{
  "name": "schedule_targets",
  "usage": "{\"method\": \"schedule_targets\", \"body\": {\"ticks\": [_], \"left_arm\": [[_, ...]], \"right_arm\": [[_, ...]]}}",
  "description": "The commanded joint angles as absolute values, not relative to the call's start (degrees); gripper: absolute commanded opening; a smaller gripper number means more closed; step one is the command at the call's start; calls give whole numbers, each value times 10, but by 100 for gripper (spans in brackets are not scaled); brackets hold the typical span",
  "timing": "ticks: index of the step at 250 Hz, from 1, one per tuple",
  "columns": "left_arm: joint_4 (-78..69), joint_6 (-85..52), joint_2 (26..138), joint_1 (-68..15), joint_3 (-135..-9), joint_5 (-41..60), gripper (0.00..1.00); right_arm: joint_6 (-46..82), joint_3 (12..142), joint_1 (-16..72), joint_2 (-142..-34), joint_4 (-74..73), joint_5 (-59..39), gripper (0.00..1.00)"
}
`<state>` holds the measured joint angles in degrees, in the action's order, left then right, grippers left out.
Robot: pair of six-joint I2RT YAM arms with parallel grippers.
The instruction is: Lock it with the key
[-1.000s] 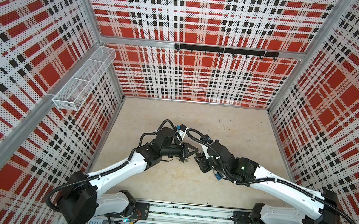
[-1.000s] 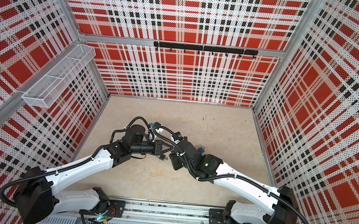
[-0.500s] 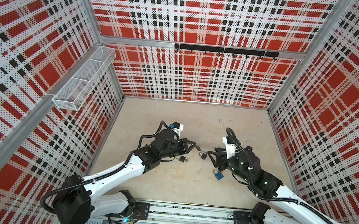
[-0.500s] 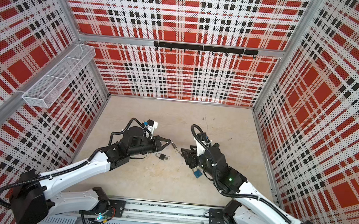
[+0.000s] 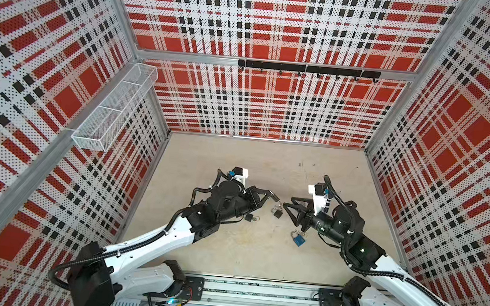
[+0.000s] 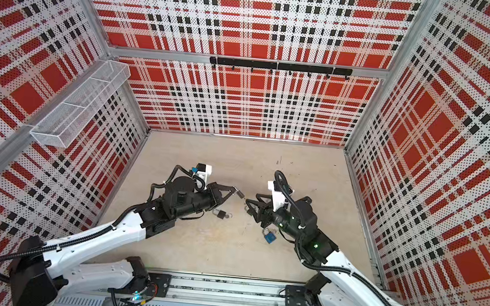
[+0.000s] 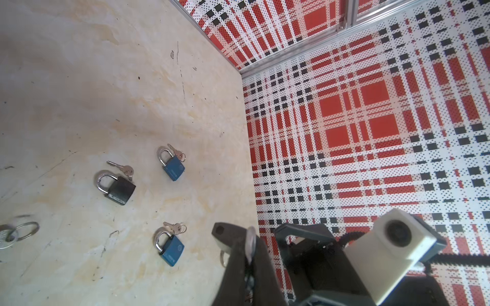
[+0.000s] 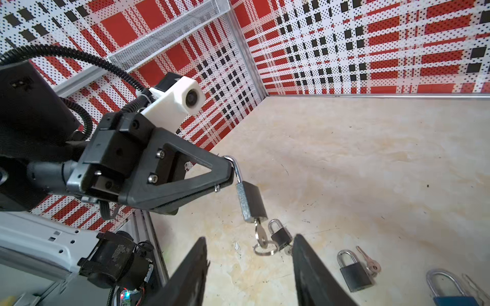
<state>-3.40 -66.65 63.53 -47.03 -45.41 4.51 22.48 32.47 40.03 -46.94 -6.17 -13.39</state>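
Observation:
My left gripper [image 8: 231,172] is shut on the steel shackle of a dark padlock [image 8: 252,201], which hangs from it above the floor. The key [image 8: 261,237] sticks in the padlock's underside, with a ring [image 8: 265,250] dangling below. In both top views the left gripper [image 5: 272,194] [image 6: 235,189] holds this padlock [image 6: 239,194] at mid-floor. My right gripper [image 8: 249,237] faces it from a short way off, open, with nothing between its fingers [image 8: 305,265]. In the left wrist view the shackle [image 7: 250,242] shows pinched between the shut fingers [image 7: 236,254].
Several other padlocks lie on the beige floor with keys beside them: a black one [image 5: 277,214], a black one [image 5: 249,217] by the left arm, a blue one [image 5: 299,240] under the right wrist, another blue one [image 7: 173,168]. Plaid walls enclose the floor; a wire basket [image 5: 116,107] hangs left.
A second ago both grippers met at the middle. The right arm has since drawn back to the right, away from the hanging padlock. The left gripper keeps its hold.

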Motion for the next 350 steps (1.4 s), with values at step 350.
{"method": "schedule_targets", "body": {"ticks": [350], "left_arm": [[-103,-735,633,-492,-475,23,0]], "right_arm": [[162,381,399,-589,-147,-172,26]]}}
